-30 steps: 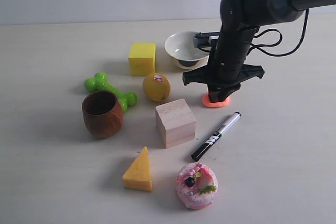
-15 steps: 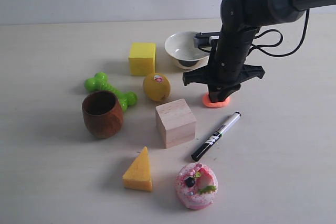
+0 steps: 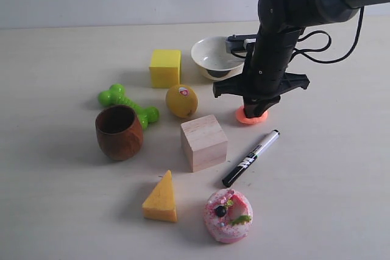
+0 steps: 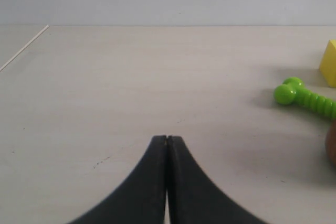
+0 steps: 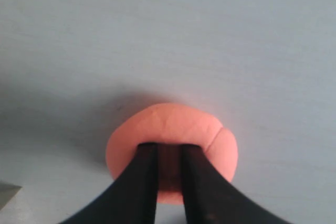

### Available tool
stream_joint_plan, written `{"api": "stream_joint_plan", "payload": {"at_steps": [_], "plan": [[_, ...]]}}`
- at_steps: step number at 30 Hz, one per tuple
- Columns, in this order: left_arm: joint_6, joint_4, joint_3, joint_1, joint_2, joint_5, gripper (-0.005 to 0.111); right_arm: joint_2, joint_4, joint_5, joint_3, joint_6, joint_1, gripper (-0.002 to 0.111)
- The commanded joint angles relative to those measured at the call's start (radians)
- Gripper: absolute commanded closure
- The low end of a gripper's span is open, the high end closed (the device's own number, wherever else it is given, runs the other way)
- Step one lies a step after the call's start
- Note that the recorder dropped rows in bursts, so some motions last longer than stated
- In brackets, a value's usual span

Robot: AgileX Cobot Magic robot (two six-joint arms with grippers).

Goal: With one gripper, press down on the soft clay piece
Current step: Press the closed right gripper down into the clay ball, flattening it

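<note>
Your right gripper (image 3: 256,112) has barely shifted over the last second, its arm nudged slightly up and to the right. Its fingers (image 5: 144,179), nearly closed with a narrow gap, are sunk into the soft clay piece (image 5: 173,129), which lies flattened on the table (image 3: 329,168) between bowl (image 3: 213,56) and marker (image 3: 251,158). You've pressed it; the fingers are still closing. Your left gripper (image 4: 167,145) idles closed.

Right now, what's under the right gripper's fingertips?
The soft clay piece, flattened on the table. The right gripper has its fingertips sunk into the clay's top. Whatever dent lies directly beneath them is covered.
</note>
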Motion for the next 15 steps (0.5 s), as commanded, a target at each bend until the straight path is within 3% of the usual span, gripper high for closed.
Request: {"api": "stream_joint_plan", "payload": {"at_steps": [1,15], "plan": [[-0.002,-0.002,0.0,-0.005,-0.007,-0.008,0.107,-0.016,-0.003,0.002,0.001,-0.006,-0.002,0.094],[-0.002,-0.002,0.0,-0.005,-0.007,-0.008,0.107,-0.016,-0.003,-0.014,0.001,-0.028,-0.002,0.103]]}}
